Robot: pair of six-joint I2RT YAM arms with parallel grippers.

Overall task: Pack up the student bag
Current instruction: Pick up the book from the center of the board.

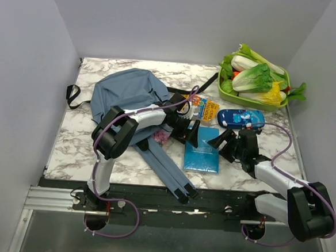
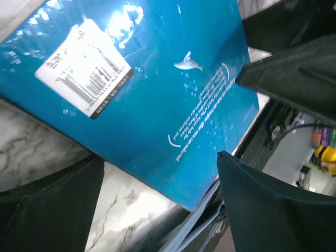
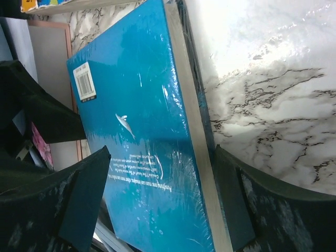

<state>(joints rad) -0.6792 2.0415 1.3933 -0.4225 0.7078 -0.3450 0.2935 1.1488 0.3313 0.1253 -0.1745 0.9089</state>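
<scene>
The student bag, dusty blue, lies at the table's back left, its straps trailing toward the front edge. A teal book lies flat right of the bag. My left gripper hovers open over the book's left side, one corner showing between its wide-spread fingers. My right gripper stands open astride the book's right edge. One of its fingers is above the cover and the other is beside the pale page edge. Neither gripper holds anything.
A blue pencil case and an orange-and-blue booklet lie behind the teal book. A green basket of vegetables stands at the back right. Something small and pink lies by the bag. Walls enclose three sides.
</scene>
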